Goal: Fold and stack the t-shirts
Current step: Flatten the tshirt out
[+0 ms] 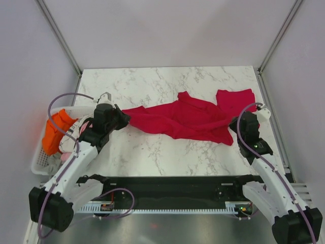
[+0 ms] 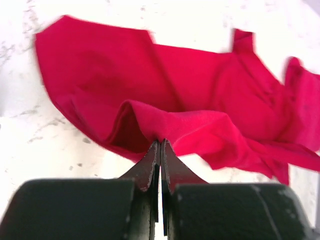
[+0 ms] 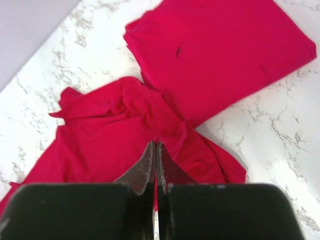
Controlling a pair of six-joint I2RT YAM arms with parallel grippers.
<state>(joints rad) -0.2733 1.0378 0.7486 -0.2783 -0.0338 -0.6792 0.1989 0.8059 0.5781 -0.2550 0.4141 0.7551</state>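
Observation:
A loose crimson t-shirt (image 1: 177, 119) lies crumpled and stretched across the middle of the marble table. My left gripper (image 1: 123, 120) is shut on its left edge; the left wrist view shows the cloth (image 2: 200, 90) pinched at the closed fingertips (image 2: 161, 142). My right gripper (image 1: 234, 123) is shut on the shirt's right edge, seen in the right wrist view (image 3: 156, 143) with the cloth (image 3: 110, 135) bunched at the tips. A second, folded red t-shirt (image 1: 235, 99) lies flat at the back right, also in the right wrist view (image 3: 220, 50).
A white basket (image 1: 36, 157) stands at the table's left edge with an orange cloth (image 1: 57, 129) and other items in it. Grey walls and metal frame posts enclose the table. A black rail (image 1: 167, 190) runs along the near edge.

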